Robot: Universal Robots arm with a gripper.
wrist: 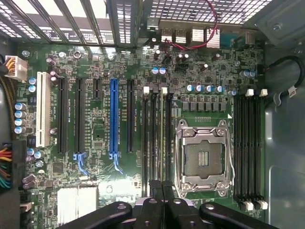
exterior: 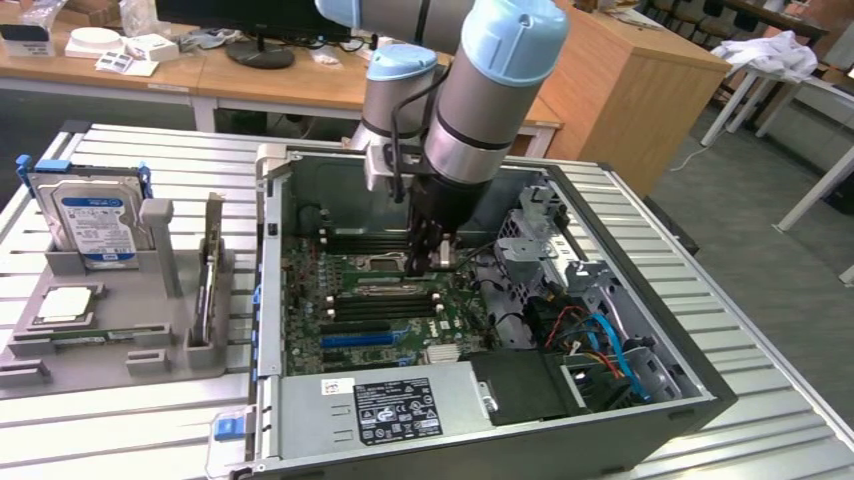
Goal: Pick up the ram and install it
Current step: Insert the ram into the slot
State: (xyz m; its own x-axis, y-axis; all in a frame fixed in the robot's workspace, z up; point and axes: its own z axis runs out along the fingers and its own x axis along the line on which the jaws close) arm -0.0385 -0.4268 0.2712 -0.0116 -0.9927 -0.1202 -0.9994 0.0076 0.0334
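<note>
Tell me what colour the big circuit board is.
Green; the circuit board shows best in the wrist view.

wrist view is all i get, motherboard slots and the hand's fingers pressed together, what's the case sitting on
observer: The open case lies on its side on a slatted metal table, and the arm comes down into it from above.
operator: anything next to the case
observer: A grey tray sits on the exterior view's left of it, with a hard drive standing upright at its far end.
operator: see the ram out there
observer: A narrow green stick that looks like the ram lies flat in that tray, outside the case and away from the hand.
</note>
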